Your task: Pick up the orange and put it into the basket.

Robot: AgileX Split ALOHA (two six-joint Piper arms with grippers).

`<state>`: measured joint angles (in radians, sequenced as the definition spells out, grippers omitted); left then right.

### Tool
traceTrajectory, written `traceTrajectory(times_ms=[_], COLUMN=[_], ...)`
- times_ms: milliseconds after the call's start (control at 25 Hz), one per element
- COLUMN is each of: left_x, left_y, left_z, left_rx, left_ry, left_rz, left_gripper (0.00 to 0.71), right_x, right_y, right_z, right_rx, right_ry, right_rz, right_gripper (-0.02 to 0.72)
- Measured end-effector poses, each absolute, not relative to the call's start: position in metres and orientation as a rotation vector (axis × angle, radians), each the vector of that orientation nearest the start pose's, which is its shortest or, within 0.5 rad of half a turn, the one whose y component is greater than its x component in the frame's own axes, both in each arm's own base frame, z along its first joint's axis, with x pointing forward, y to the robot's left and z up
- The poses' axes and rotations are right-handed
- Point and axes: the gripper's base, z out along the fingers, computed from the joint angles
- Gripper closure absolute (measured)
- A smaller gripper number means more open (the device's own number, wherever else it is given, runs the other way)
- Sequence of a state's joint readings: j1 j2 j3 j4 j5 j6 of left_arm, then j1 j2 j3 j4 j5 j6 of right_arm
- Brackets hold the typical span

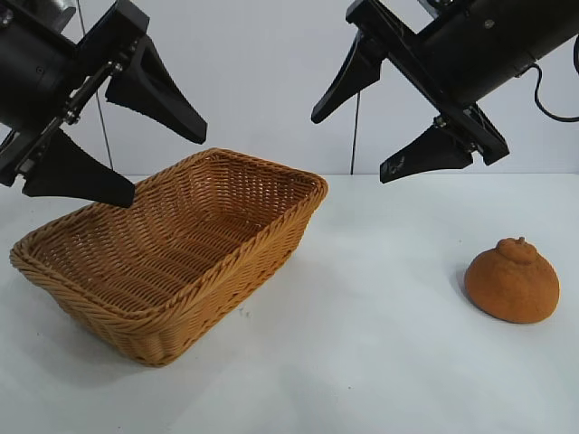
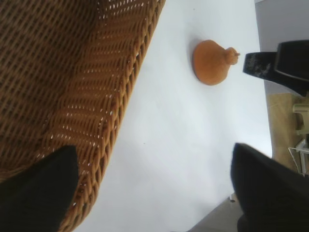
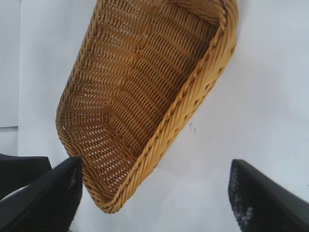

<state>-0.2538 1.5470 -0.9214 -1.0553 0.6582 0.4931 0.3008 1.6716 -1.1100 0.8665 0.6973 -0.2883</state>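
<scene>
Sitting on the white table [image 1: 380, 362], well right of the basket [image 1: 172, 262]: the orange [image 1: 513, 281], upright, untouched. Above, both spread wide and holding nothing: left gripper [image 1: 167, 167] over the basket, right gripper [image 1: 348, 145] high between basket and fruit.

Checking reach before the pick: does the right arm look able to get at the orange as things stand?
Probably yes. The orange sits alone on the bare white table, apart from the basket. The right gripper hangs open above, with nothing between them.
</scene>
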Motion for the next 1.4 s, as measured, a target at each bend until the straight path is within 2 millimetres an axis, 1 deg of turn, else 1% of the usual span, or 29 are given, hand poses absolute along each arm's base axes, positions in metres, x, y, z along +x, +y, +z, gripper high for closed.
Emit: traceTrajectory(times_ms=[680,920,1040,1120,1240,1320,1400], left_x=[0.284,0.288,0.288,0.287,0.279,0.268,0.255], left_y=[-0.124,-0.122,-0.118,-0.111,-0.100,-0.095,-0.090], left_z=[0.236,0.236,0.238,0.244,0.258,0.267,0.274], left_rx=[-0.004,-0.030,-0.069,-0.128,-0.178,-0.167,-0.198], left_ry=[2.543,2.519,2.518,2.511,2.505,2.540,2.590], left_rz=[-0.989,-0.957,-0.967,-0.977,-0.944,-0.898,-0.856], left_gripper=[0.099,0.100,0.099,0.099,0.099,0.099,0.099], right_x=[0.316,0.316,0.316,0.316,0.316,0.316,0.316], right_y=[0.145,0.145,0.145,0.145,0.145,0.145,0.145], right_z=[0.240,0.240,0.240,0.240,0.240,0.240,0.240], right_rx=[-0.018,-0.018,-0.019,-0.019,-0.020,-0.020,-0.020], right_ry=[2.623,2.623,2.625,2.625,2.625,2.625,2.625], right_rz=[0.931,0.931,0.932,0.932,0.933,0.933,0.933], right_gripper=[0.136,0.136,0.136,0.136,0.136,0.136,0.136])
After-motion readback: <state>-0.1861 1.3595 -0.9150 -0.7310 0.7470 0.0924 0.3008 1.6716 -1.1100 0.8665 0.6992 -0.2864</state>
